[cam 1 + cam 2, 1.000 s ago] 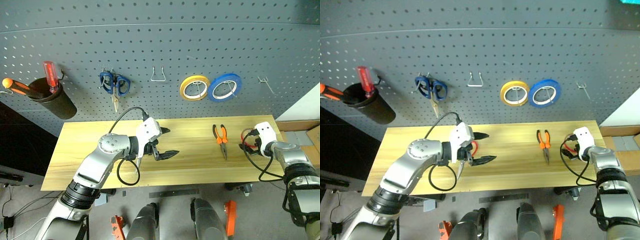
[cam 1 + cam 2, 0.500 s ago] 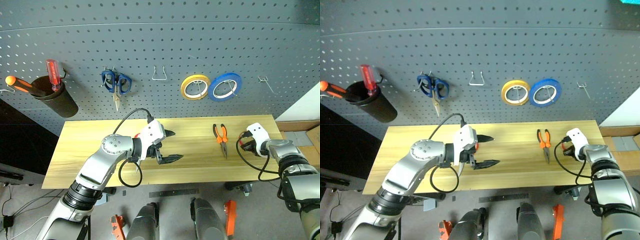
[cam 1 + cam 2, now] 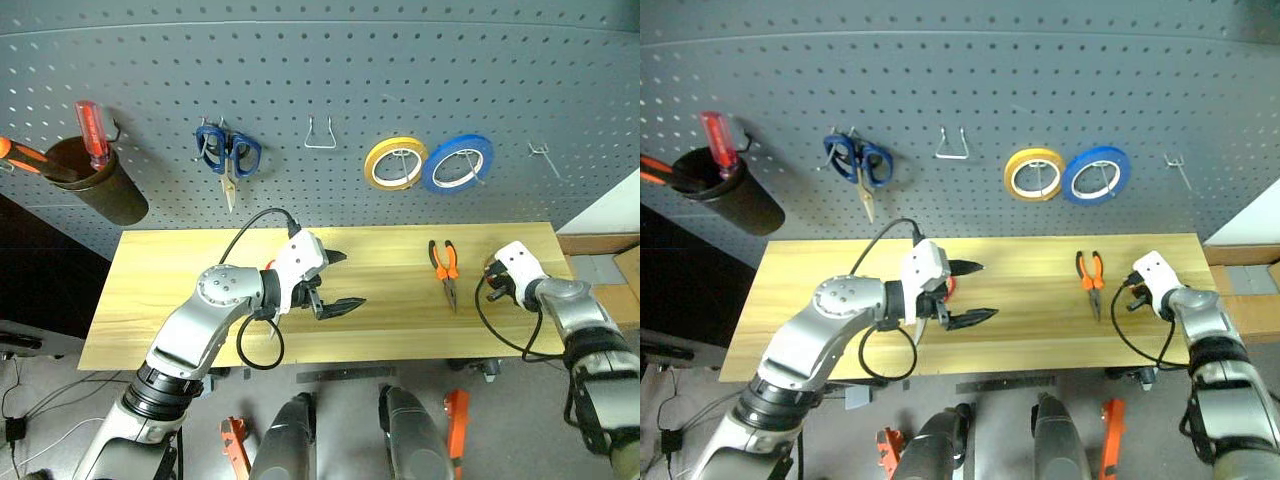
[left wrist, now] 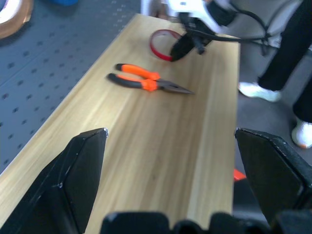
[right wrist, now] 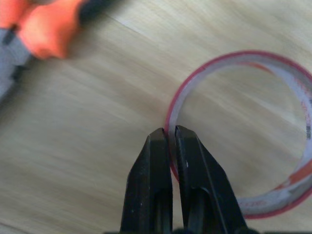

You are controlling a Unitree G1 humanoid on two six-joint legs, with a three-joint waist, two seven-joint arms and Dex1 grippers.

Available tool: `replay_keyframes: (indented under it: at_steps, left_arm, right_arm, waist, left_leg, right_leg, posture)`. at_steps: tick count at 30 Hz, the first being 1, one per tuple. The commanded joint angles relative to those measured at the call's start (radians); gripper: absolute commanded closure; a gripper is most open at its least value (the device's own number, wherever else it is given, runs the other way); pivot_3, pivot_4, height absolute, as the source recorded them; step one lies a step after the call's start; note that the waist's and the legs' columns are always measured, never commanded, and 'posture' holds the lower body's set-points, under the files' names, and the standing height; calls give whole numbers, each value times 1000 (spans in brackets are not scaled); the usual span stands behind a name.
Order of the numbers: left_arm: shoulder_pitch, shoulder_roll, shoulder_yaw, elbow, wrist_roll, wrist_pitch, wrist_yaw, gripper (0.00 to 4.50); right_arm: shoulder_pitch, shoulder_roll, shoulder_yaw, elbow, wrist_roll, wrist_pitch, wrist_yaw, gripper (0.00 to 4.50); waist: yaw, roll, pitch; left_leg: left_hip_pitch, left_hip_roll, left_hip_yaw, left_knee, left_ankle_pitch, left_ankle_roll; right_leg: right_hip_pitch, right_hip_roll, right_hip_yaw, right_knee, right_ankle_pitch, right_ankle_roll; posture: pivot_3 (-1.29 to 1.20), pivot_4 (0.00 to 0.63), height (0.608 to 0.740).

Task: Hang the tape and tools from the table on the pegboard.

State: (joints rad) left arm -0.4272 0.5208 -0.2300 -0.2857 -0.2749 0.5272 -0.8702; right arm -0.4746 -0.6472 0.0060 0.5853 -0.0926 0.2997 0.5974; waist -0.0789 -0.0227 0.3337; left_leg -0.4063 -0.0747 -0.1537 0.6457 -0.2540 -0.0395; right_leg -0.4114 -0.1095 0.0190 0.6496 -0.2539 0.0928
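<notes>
Pinching the thin wall of the red tape ring [image 5: 243,131], the right end effector [image 5: 170,139] is pressing its two black fingers together, one inside the ring's wide hole and one outside. The ring is lying at the right end of the pale wooden desk [image 3: 180,290], and whether it is lifting off the wood cannot be told. Just beside it, toward the middle of the desk, the small pliers [image 3: 445,268] with orange-and-black arms are lying flat, apart from the ring.

The left end effector [image 3: 335,282] is hovering over the middle of the desk with its fingers spreading wide and gripping nothing. Something red is peeking out from behind this arm's wrist on the desk, too hidden to identify.

Behind the desk, the dark grey pegboard [image 3: 400,70] is standing upright, dotted with rows of small holes. A dark cup [image 3: 95,190] is hanging at its left side, with a screwdriver with a clear red handle [image 3: 90,130] sticking up from it. Scissors with blue loops [image 3: 228,160] are hanging to the right of the cup, then a bare wire hook [image 3: 320,135]. Further right, a yellow roll [image 3: 394,163] and a blue roll [image 3: 457,164] of tape are hanging side by side, touching or nearly so. Another bare hook [image 3: 545,155] is sitting near the board's right edge.
</notes>
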Motion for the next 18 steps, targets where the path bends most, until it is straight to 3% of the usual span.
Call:
replay_keyframes:
  at_steps: [1, 4, 9, 13, 18]
  left_arm:
    - [-17, -22, -1, -64, -17, -2, 13, 0]
    - [-52, -52, -8, -61, -25, -3, 13, 0]
    - [-104, -86, -12, -22, -17, -35, -1, 0]
    - [-143, -123, -12, 14, -16, -63, -1, 0]
    - [-177, -166, -22, 58, 12, -122, 18, 0]
  right_arm:
    - [141, -30, -112, -434, 18, 177, -62, 4487]
    - [296, 32, -208, -896, -29, 347, -173, 4487]
    - [362, 130, -171, -1299, -117, 479, -295, 4487]
    - [279, 152, -111, -1391, -158, 504, -335, 4487]
    - [154, 172, -193, -1216, -101, 465, -348, 4487]
  waist:
    - [1, 2, 6]
    - [8, 6, 11]
    - [0, 5, 13]
    - [-7, 1, 24]
    - [-8, -3, 29]
  left_leg:
    - [-4, 0, 1, 1, 0, 0]
    - [-18, -1, 2, 10, 1, -2]
    - [-22, -1, 3, 17, 0, 1]
    - [-19, -1, 6, 18, 0, 1]
    - [-17, 0, 13, 18, 0, 1]
  right_leg:
    - [-5, 0, 1, 1, 0, 0]
    - [-19, -1, 1, 15, 0, 0]
    - [-24, 0, 3, 17, 1, 1]
    - [-24, 0, 6, 23, 2, 1]
    - [-27, 1, 12, 27, 2, 1]
  posture:
    - [-73, 423, 740]
    - [-90, 425, 740]
    - [-134, 433, 740]
    - [-148, 437, 740]
    - [-151, 429, 740]
